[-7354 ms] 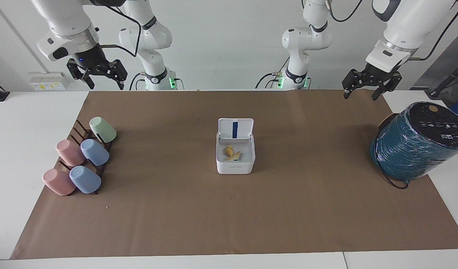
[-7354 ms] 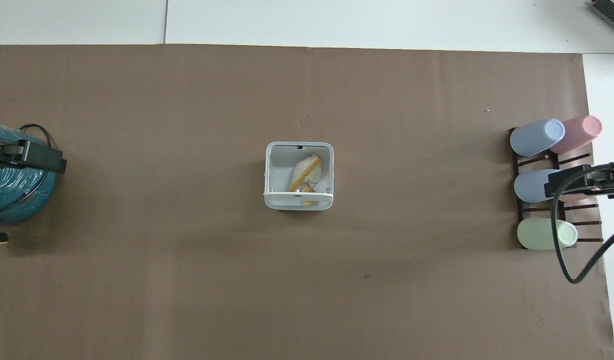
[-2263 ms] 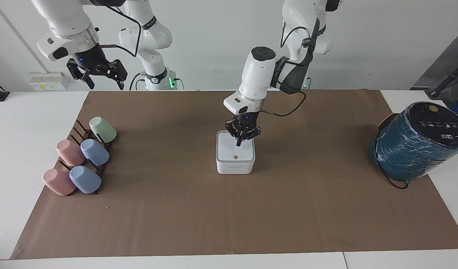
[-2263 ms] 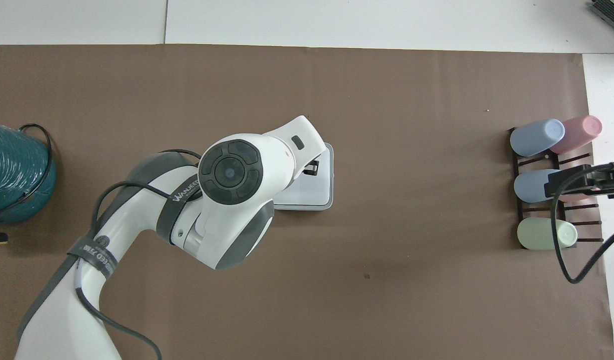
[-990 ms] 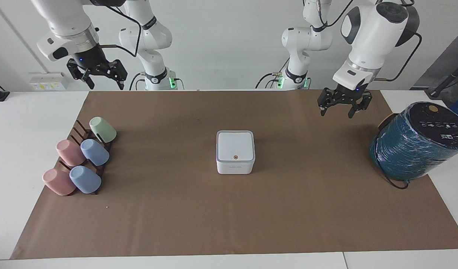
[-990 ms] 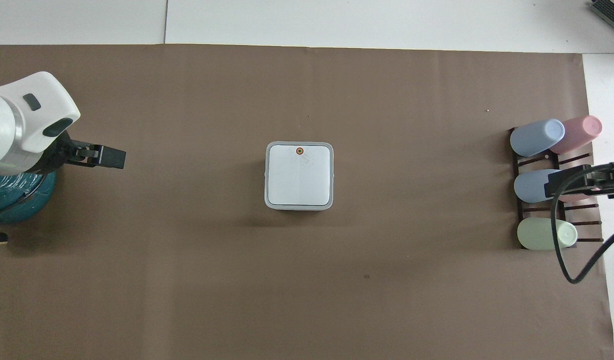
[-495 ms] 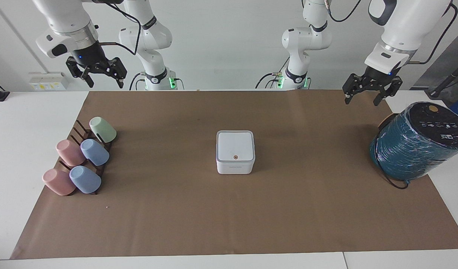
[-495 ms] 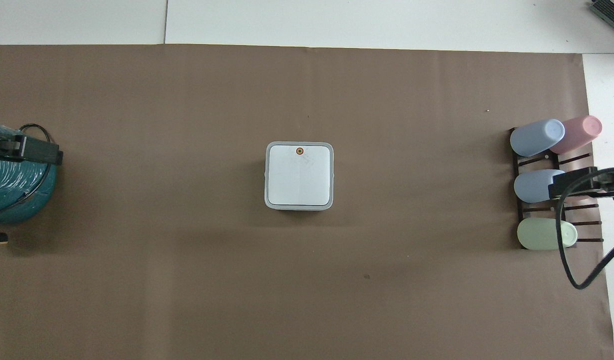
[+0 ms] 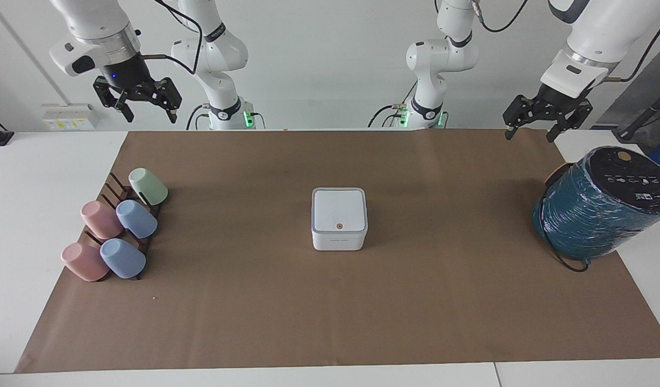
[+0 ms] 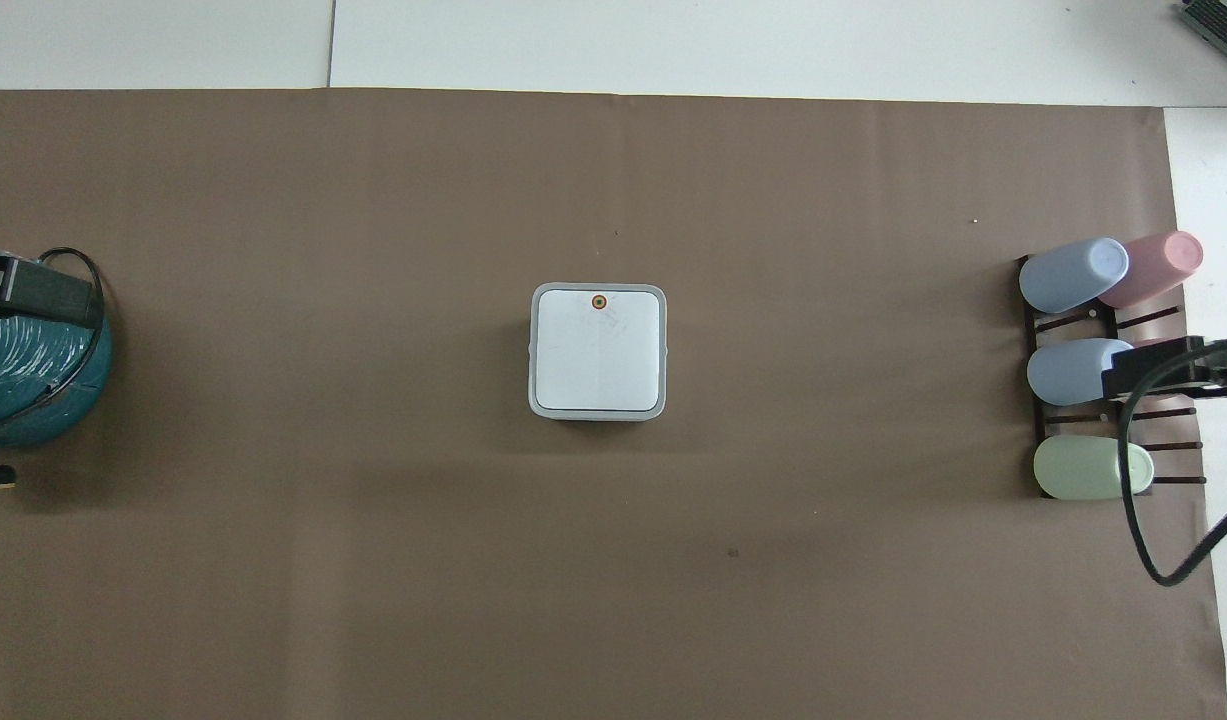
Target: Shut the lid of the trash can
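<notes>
Sitting flat on the small white cube-shaped plastic trash can (image 9: 339, 226), the square white hinged lid (image 9: 339, 209) looks closed, nothing remaining. Left gripper (image 9: 546, 119) and right gripper (image 9: 137, 100) are hanging spread and empty, well apart from it.

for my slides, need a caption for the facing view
Trash can with lid shut; left gripper and right gripper raised, open.
</notes>
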{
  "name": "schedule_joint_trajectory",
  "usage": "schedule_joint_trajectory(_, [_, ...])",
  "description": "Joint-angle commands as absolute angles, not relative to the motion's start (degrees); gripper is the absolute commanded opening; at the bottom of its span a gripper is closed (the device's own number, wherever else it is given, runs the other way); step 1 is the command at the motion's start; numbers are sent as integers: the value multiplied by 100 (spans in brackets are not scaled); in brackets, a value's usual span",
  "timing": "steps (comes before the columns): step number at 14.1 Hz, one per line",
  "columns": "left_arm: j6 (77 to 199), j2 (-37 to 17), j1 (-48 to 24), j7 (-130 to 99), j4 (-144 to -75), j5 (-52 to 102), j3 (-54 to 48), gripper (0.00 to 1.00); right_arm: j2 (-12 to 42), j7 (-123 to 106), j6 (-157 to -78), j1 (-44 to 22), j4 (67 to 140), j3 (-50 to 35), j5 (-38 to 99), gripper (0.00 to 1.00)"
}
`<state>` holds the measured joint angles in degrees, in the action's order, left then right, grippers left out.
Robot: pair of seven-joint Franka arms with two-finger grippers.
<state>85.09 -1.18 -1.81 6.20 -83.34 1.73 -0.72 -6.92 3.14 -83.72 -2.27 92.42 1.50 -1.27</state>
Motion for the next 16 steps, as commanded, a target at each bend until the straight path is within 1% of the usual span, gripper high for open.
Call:
schedule_joint_trajectory(1, [8358, -88, -132, 659, -8331, 290, -105, 100, -765, 246, -8323, -193, 9299, 141, -123, 100])
schedule_joint_trajectory(12, [8341, 123, -132, 615, -8754, 246, -114, 100, -765, 246, -8323, -193, 9299, 141, -123, 100])
schedule_joint_trajectory(16, [8367, 132, -114, 624, -8771, 246, -114, 100, -765, 246, -8323, -193, 9299, 141, -123, 100])
